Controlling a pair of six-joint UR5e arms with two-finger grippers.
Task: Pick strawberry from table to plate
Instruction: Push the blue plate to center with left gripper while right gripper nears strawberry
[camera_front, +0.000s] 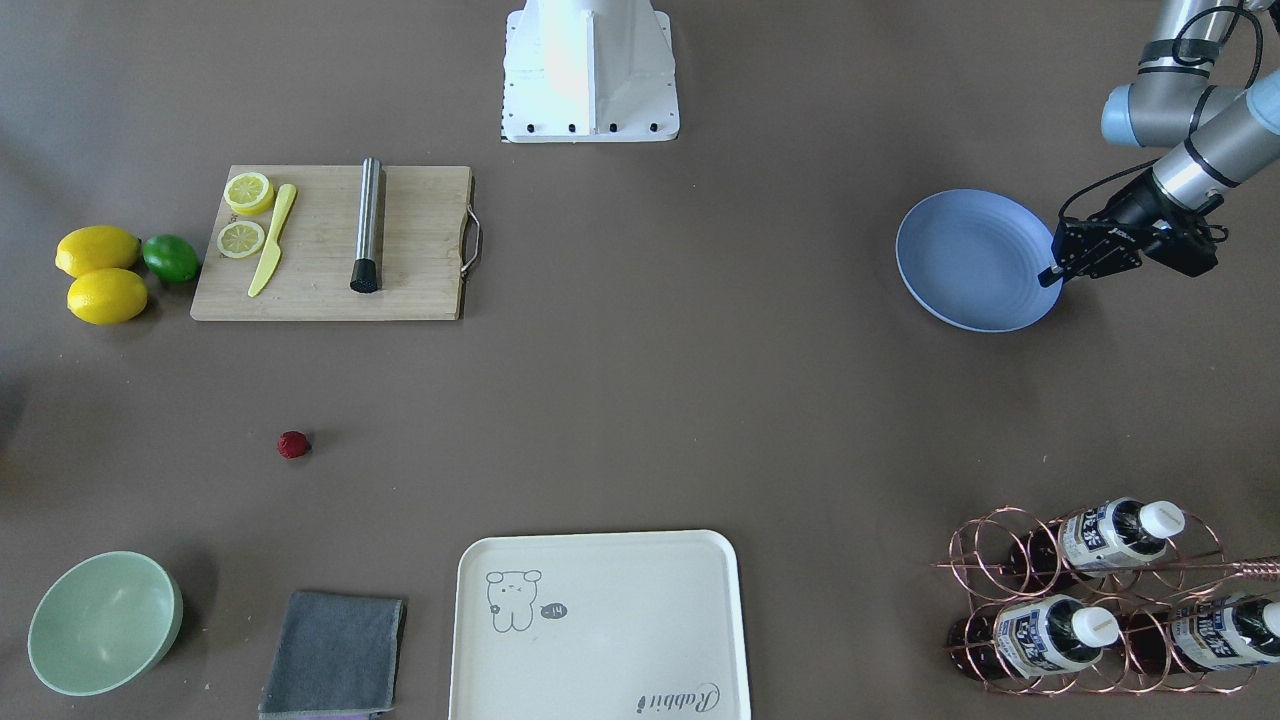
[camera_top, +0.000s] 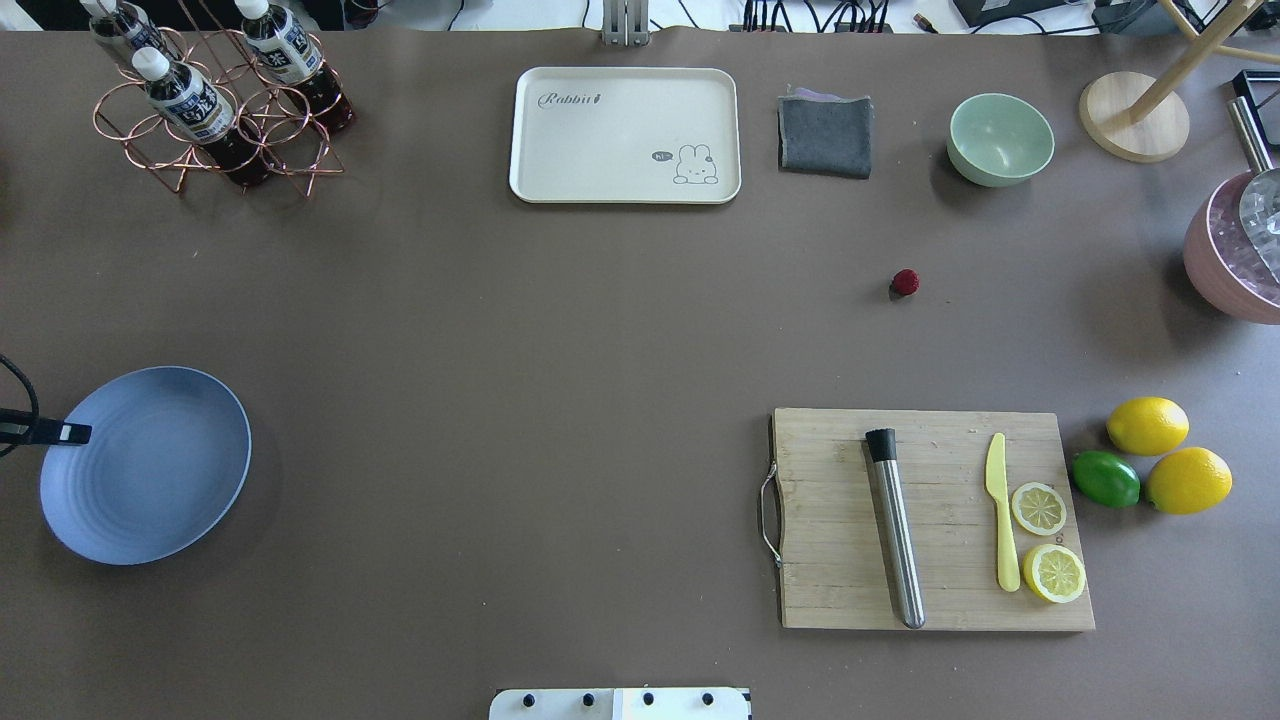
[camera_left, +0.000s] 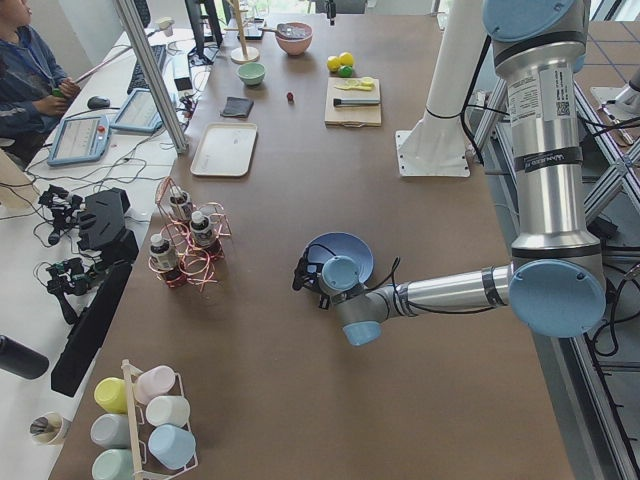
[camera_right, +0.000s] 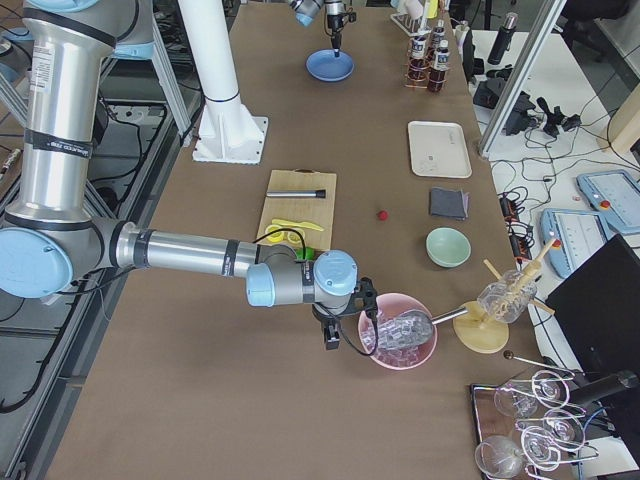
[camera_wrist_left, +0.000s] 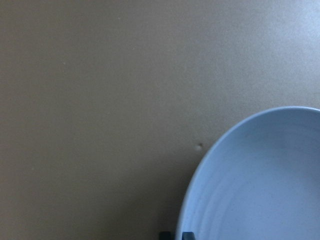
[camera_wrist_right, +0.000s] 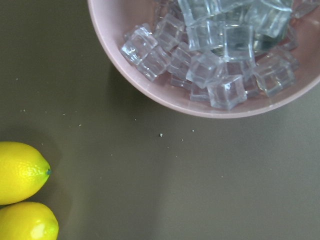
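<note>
The strawberry (camera_front: 293, 445) (camera_top: 905, 282) is a small dark-red berry lying alone on the brown-grey table (camera_top: 520, 330), far from both arms. Across the table sits the light blue plate (camera_front: 975, 260) (camera_top: 145, 465) (camera_wrist_left: 260, 185), with nothing on it. My left gripper (camera_front: 1049, 276) (camera_top: 72, 434) hovers at the plate's outer rim, its fingers closing on it. My right gripper (camera_right: 333, 340) shows only in the exterior right view, beside a pink bowl of ice, and it is wide open.
A wooden cutting board (camera_top: 930, 520) carries a metal rod, a yellow knife and lemon halves, with two lemons (camera_top: 1165, 455) and a lime (camera_top: 1105, 478) beside it. Also here: green bowl (camera_top: 1000, 138), grey cloth (camera_top: 825, 135), cream tray (camera_top: 625, 135), bottle rack (camera_top: 215, 100), pink ice bowl (camera_wrist_right: 210, 55).
</note>
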